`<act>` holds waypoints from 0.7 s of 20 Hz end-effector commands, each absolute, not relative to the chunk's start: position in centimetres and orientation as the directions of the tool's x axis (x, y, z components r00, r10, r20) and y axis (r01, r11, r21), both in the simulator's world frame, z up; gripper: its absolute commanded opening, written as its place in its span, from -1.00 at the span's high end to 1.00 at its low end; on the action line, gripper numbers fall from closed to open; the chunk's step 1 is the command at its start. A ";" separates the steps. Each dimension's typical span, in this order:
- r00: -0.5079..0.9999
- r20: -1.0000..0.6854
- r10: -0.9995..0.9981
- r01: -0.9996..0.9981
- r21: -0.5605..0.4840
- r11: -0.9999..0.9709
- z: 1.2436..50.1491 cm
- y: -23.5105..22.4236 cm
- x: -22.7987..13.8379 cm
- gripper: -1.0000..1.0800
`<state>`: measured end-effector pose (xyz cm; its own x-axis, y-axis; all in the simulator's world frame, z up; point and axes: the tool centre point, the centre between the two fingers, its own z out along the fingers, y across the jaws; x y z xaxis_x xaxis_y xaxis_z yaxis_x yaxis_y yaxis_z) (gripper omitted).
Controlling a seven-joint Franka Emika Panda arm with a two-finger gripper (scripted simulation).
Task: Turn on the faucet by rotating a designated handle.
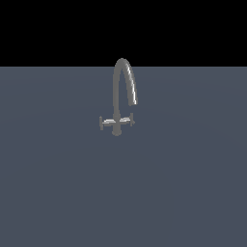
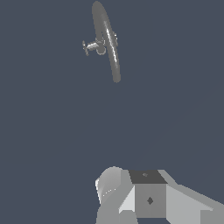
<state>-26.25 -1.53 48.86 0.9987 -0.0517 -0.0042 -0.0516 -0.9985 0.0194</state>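
Tool point(image 2: 131, 205) shows only as a grey block at the wrist view's edge, its fingers hidden, so I cannot tell how open it is; nothing seems held. It sits well apart from the faucet point(image 1: 120, 96) standing on the floor point(image 1: 58, 193), the camera looking down on it, probably a starting pose. The handles jut toward the exterior view's left and right, untouched.

A bare computer-simulated test scene, not a real room. A flat, plain slate-grey floor point(image 1: 58, 193) stretches to a straight horizon under a solid black background point(image 1: 48, 29). A small grey faucet point(image 1: 118, 101) stands alone on the floor, with smooth untextured surfaces. The robot's blocky grey gripper point(image 2: 148, 197) also looks rendered.
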 end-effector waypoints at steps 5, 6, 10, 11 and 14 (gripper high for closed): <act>0.989 -0.129 -0.073 -0.063 0.082 -0.995 43.9 -2.4 -26.2 0.08; 0.993 -0.114 -0.031 -0.021 0.087 -0.996 43.6 0.2 -25.2 -0.01; 0.977 -0.201 -0.069 -0.067 0.016 -0.998 38.2 -1.1 -25.0 -0.08; 0.965 -0.251 -0.075 -0.068 0.035 -0.997 35.5 -1.2 -25.6 -0.08; 0.958 -0.286 0.013 0.047 0.112 -0.993 31.1 1.8 -25.3 0.10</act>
